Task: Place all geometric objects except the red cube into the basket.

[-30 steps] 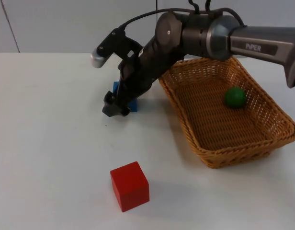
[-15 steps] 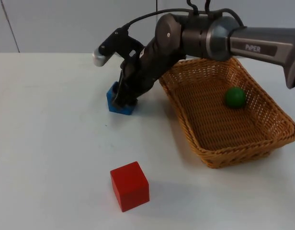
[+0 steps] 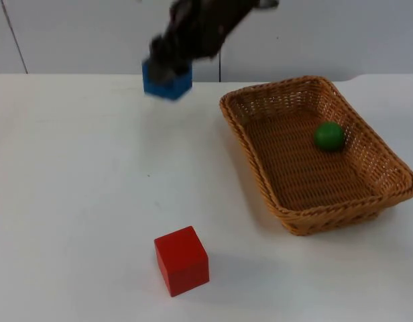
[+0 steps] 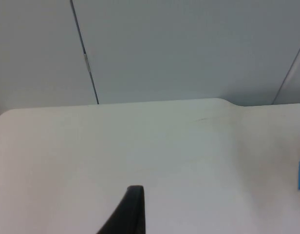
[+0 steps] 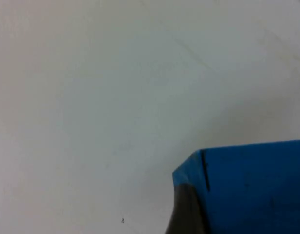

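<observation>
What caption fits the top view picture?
Right gripper lifts a blue block beside the basket holding a green ball.

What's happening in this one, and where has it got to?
The right arm's end effector holds a blue block lifted clear of the white table, up by the grey partition wall and left of the wicker basket. A green ball already lies in the basket. The red cube sits on the table nearer the camera. The left arm waits, its end effector over bare table. The blue block is not yet in the basket.
</observation>
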